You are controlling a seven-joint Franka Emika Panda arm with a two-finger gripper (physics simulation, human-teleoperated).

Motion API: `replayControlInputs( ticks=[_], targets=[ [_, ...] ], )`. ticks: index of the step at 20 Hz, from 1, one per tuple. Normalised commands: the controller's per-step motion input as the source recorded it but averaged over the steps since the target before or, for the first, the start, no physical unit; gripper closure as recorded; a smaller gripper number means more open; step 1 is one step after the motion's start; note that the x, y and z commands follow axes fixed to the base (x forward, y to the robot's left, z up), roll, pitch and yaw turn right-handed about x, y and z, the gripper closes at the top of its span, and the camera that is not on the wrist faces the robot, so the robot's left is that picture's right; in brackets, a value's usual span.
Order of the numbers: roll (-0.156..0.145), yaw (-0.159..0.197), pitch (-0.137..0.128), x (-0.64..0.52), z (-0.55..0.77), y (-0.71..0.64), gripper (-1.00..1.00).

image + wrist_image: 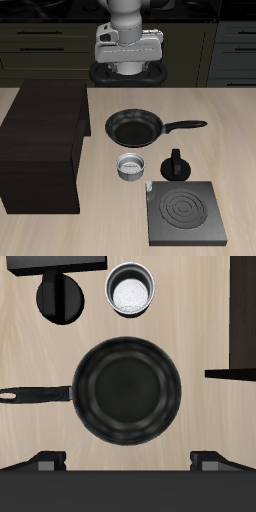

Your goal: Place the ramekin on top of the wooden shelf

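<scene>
The ramekin (131, 166), a small grey-silver ribbed bowl with a pale inside, stands on the table near the middle, between the frying pan and the stove plate. It also shows in the wrist view (131, 292). The wooden shelf (45, 140) is a large, nearly black cabinet with a flat bare top; its edge shows in the wrist view (240, 316). My gripper (130, 72) hangs high at the table's back, above the pan and well behind the ramekin. In the wrist view my gripper (128, 461) is open and empty, jaws wide apart.
A black long-handled frying pan (134, 128) (125, 386) lies right under my gripper. A round black stove knob (176, 165) (60, 298) stands beside the ramekin. A flat black stove plate (185, 212) (55, 264) sits near the table's front edge.
</scene>
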Motion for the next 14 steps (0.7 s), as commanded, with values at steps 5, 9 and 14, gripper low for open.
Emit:
replayControlInputs(
  ticks=[5,9,14],
  targets=[
    [0.019,0.000,0.010,0.34,-0.01,-0.01,-1.00],
    [0.020,-0.019,0.007,0.49,0.07,-0.01,-1.00],
    [-0.027,-0.032,0.012,0.39,0.08,-0.07,-1.00]
  ],
)
